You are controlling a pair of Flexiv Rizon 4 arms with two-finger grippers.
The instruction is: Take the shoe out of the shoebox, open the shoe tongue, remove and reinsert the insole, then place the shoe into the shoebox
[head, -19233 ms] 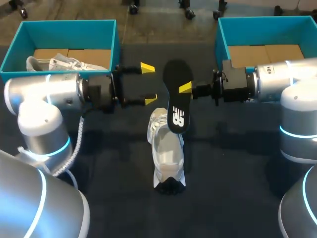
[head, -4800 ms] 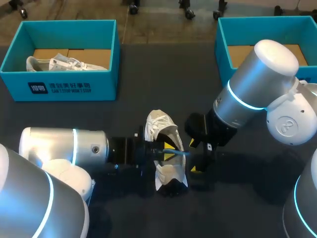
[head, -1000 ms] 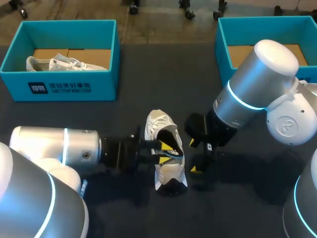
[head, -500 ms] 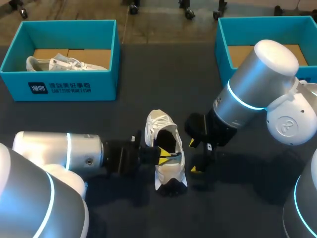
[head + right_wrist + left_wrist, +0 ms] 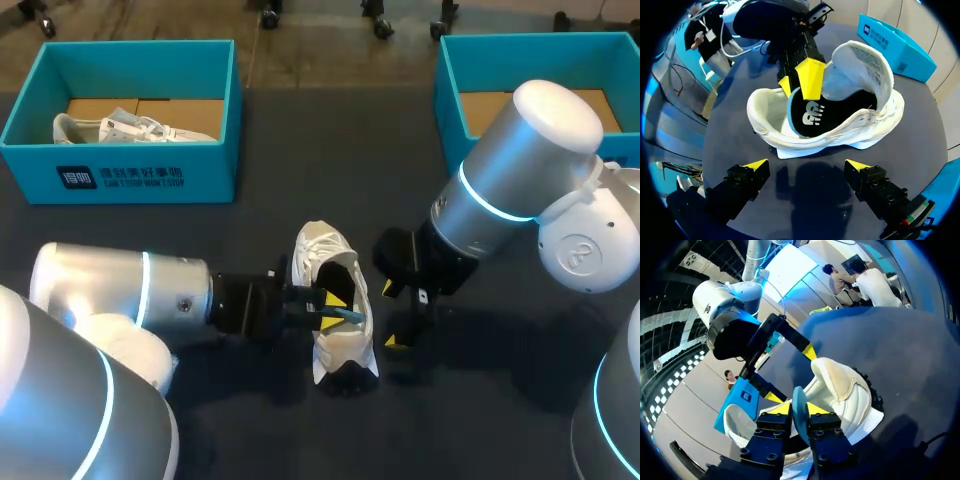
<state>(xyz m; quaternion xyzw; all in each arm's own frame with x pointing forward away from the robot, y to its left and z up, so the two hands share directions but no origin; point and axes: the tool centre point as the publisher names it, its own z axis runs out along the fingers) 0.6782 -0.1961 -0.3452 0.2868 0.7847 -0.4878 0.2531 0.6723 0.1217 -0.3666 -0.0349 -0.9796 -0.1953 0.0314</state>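
Note:
The white shoe [image 5: 336,290] lies mid-table, toe toward the back edge, its tongue [image 5: 867,62] folded back. The black insole [image 5: 812,112] with a teal underside sits in the shoe, its heel end raised. My left gripper [image 5: 328,302] comes in from the shoe's left side and is shut on the insole's teal edge [image 5: 800,412], which stands between its fingers in the left wrist view. My right gripper [image 5: 393,315] hangs open just right of the shoe, touching nothing; its own view has the shoe [image 5: 840,120] ahead of the spread fingertips [image 5: 756,164].
A teal shoebox [image 5: 120,175] at the back left holds another white shoe [image 5: 130,128]. A second teal shoebox [image 5: 445,95] stands at the back right, partly behind my right arm [image 5: 510,190]. Dark bare table surrounds the shoe.
My left gripper came down from near the left shoebox to the shoe's opening and closed on the insole's teal edge. The right arm has let go of the insole and come down beside the shoe, which has stayed mid-table.

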